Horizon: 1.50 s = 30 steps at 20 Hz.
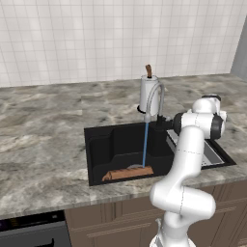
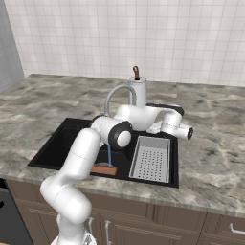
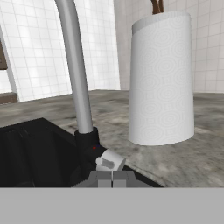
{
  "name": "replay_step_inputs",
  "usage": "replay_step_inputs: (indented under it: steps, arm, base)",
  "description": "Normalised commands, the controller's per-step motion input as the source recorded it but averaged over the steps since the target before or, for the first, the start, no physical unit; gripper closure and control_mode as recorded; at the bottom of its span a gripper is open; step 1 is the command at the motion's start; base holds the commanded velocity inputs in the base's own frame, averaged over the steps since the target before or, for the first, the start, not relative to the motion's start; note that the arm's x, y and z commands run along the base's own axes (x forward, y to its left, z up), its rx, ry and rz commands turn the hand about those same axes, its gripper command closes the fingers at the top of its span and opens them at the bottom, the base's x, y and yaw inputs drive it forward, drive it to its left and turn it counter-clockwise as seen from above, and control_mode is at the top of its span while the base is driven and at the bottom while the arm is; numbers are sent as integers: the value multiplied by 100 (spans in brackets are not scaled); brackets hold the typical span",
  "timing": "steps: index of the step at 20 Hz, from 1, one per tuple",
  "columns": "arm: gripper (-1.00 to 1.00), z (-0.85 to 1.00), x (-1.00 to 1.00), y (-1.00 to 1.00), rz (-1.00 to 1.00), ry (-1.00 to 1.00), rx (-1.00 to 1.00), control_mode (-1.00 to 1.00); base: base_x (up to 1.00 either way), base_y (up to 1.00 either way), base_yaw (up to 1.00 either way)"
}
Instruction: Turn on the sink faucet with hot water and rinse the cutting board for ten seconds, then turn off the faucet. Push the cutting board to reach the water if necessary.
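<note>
A thin, straight, pale-blue stream of water [image 1: 144, 144] falls from the tip of the faucet [image 1: 155, 99], a slim grey gooseneck spout arched high over the sink [image 1: 99, 144], a deep, matte black basin sunk into the marbled grey table [image 1: 43, 140]. The stream lands on the cutting board [image 1: 128, 173], a long, narrow, orange-brown wooden slab lying flat on the basin floor near the front wall, its length running along that wall. From the right base view, one end of the board shows past the white arm, with the water meeting it there. A perforated grey tray [image 2: 152, 159] fills the right side of the sink. The end effector [image 3: 112, 177] sits at the foot of the faucet, its two dark fingertips pressed together with no gap and nothing between them, just beside the small grey handle [image 3: 109, 162] on the faucet's dark base. Behind the spout, a white paper towel roll [image 3: 162, 81] with a brown knob stands upright on the table before a white tiled wall [image 1: 96, 34].
</note>
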Motion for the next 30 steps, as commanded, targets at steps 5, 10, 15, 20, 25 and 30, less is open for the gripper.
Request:
replay_step_inputs:
  steps: [5,10,15,20,25,30]
  arm:
    - [100,0,0,0,0,0,0,-100]
    - [100,-1,2,0,0,0,0,-100]
    - [100,-17,8,0,0,0,0,-100]
    - [100,-13,16,0,0,0,0,-100]
    - [100,0,15,4,0,0,0,-100]
    - [100,0,9,8,0,0,0,-100]
  base:
    - [0,0,0]
    - [0,0,0]
    - [0,0,0]
    - [0,0,0]
    - [0,0,0]
    - [0,0,0]
